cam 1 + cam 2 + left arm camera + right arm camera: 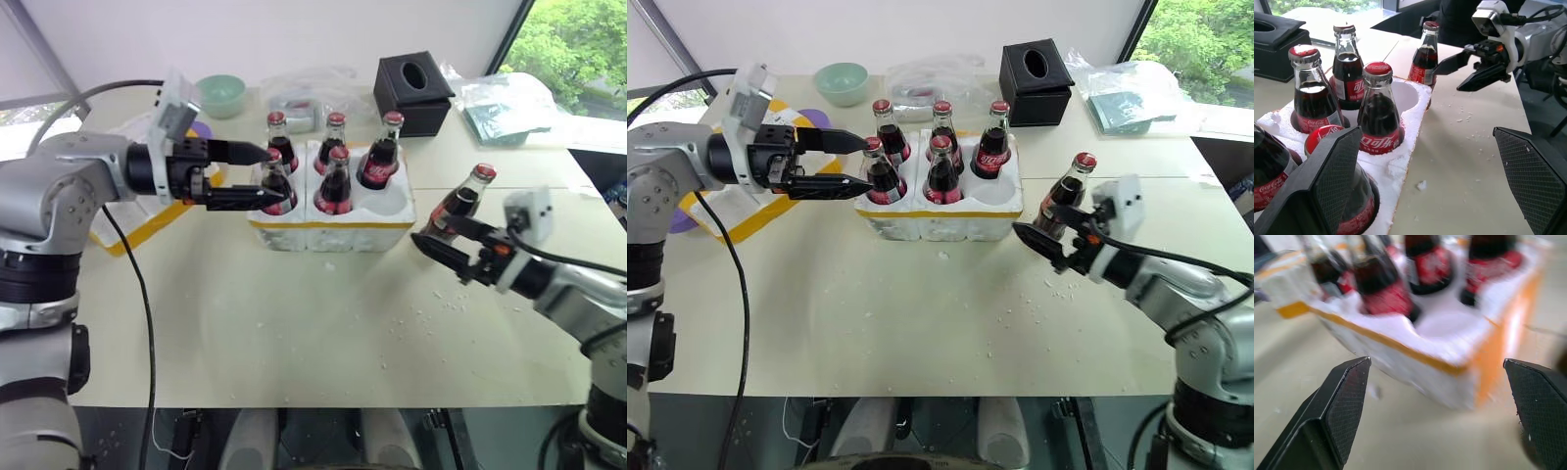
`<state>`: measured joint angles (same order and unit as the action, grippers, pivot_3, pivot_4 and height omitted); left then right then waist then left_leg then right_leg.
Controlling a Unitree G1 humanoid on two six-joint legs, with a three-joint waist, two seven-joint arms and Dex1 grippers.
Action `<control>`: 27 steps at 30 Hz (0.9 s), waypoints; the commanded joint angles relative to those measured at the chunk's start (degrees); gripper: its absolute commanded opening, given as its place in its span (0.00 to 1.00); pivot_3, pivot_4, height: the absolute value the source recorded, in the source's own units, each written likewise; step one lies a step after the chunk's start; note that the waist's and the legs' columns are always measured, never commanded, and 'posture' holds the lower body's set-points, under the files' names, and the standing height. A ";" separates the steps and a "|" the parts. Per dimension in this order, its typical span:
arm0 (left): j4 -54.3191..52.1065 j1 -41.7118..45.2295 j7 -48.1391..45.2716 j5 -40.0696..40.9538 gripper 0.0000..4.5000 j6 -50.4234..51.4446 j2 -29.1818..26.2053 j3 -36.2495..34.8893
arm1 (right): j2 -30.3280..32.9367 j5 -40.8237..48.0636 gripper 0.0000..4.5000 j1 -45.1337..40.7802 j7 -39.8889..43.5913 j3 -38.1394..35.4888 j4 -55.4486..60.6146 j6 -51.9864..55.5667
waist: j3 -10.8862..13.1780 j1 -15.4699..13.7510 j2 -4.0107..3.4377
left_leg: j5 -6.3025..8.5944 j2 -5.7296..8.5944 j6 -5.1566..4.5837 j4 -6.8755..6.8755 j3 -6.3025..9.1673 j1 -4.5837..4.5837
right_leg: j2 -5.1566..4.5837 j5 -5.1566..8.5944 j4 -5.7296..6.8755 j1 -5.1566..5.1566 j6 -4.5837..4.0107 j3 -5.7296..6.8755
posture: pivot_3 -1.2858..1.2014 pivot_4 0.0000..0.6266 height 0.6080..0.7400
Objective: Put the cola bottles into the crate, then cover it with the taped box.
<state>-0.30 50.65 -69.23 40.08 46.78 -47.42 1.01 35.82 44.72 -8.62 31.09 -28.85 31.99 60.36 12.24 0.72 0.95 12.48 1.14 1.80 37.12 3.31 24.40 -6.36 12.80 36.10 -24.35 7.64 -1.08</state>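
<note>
Five cola bottles [942, 171] stand in the crate [942, 220] at frame centre; its lower-right well is empty. The sixth bottle [1064, 199] waits right of it, beside the right gripper [1050, 240], fingers apart. The left gripper [854, 164], also spread, is near the front-left bottle. The taped box [147, 220] lies left, not yet used.

six cola bottles [339, 176], one crate [333, 230]

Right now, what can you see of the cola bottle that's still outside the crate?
The loose cola bottle is small clear glass with dark cola, a red cap and a red-and-white label. It stands upright on the table, just right of the crate, beside the one empty well. The right gripper sits open just in front of it, not gripping it.
</note>
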 commanded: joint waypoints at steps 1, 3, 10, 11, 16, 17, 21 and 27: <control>-0.29 1.24 -1.66 -0.51 1.00 -1.33 -0.03 -0.72 | 2.92 -1.02 0.99 4.64 -0.40 -4.56 0.65 -1.63 | 0.00 0.10 0.00 | 0.00 0.00 0.00 0.00 0.00 0.00 | 0.00 0.00 0.00 0.00 0.00 0.00 | 0.52 0.24 0.98; -0.47 0.86 -2.17 -0.88 1.00 -1.45 -0.03 -0.71 | 4.33 -1.78 0.99 6.33 0.15 -5.81 -1.23 -3.05 | 0.00 0.29 0.00 | 0.00 0.00 0.00 0.01 -0.02 -0.01 | 0.00 0.00 -0.01 0.00 0.00 -0.01 | 0.52 0.24 0.98; -1.35 0.53 -2.61 -0.92 1.00 -0.86 -0.17 -1.40 | 6.73 -4.44 0.99 2.62 0.60 -3.83 -8.43 -9.11 | 0.00 0.30 0.00 | 0.00 -0.02 -0.01 0.04 -0.04 -0.02 | 0.00 0.01 -0.01 0.01 -0.01 -0.02 | 0.52 0.24 0.98; -1.81 0.41 -2.52 -0.69 1.00 -0.59 -0.17 -1.52 | 6.63 -4.41 0.99 1.88 0.69 -3.11 -8.79 -9.53 | 0.00 0.31 -0.01 | 0.00 -0.02 0.00 0.04 -0.03 -0.02 | 0.00 0.01 -0.01 0.01 -0.01 -0.02 | 0.52 0.24 0.98; -4.50 -0.67 -1.32 0.31 1.00 0.58 0.01 -2.26 | 5.63 -6.97 0.99 -2.01 -0.35 2.38 -11.43 -12.02 | 0.00 0.23 0.00 | 0.00 -0.03 -0.01 0.02 -0.02 -0.01 | 0.01 0.00 -0.01 0.01 0.01 -0.01 | 0.52 0.24 0.98; -5.00 -0.90 -1.07 0.51 1.00 0.85 -0.08 -2.47 | 5.32 -7.24 0.99 -2.82 -0.54 3.11 -12.33 -12.38 | 0.00 0.23 0.00 | 0.00 -0.02 -0.01 0.03 -0.02 -0.01 | 0.00 0.00 -0.01 0.01 0.01 -0.01 | 0.52 0.24 0.98; -6.57 -1.57 -0.44 1.39 1.00 2.19 -0.93 -3.66 | 4.33 -8.71 0.99 -5.21 -0.84 5.95 -15.40 -14.14 | 0.00 0.22 0.00 | 0.00 -0.02 -0.01 0.02 -0.02 -0.01 | 0.00 0.00 -0.01 0.01 0.00 -0.01 | 0.52 0.24 0.98; -10.08 -2.02 0.68 3.81 1.00 4.95 -1.28 -4.77 | 2.21 -10.82 0.99 -9.11 0.14 10.48 -20.50 -17.27 | 0.00 0.30 0.00 | 0.00 -0.02 -0.01 0.02 -0.02 -0.01 | 0.01 0.00 -0.01 0.01 0.01 -0.01 | 0.52 0.24 0.98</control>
<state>-8.18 48.28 -68.86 42.55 51.21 -47.94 -1.52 38.39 34.27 -16.41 30.77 -18.47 11.47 45.02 12.24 1.02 0.95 12.48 1.12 1.79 37.14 3.29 24.38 -6.35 12.80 36.08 -24.34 7.65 -1.09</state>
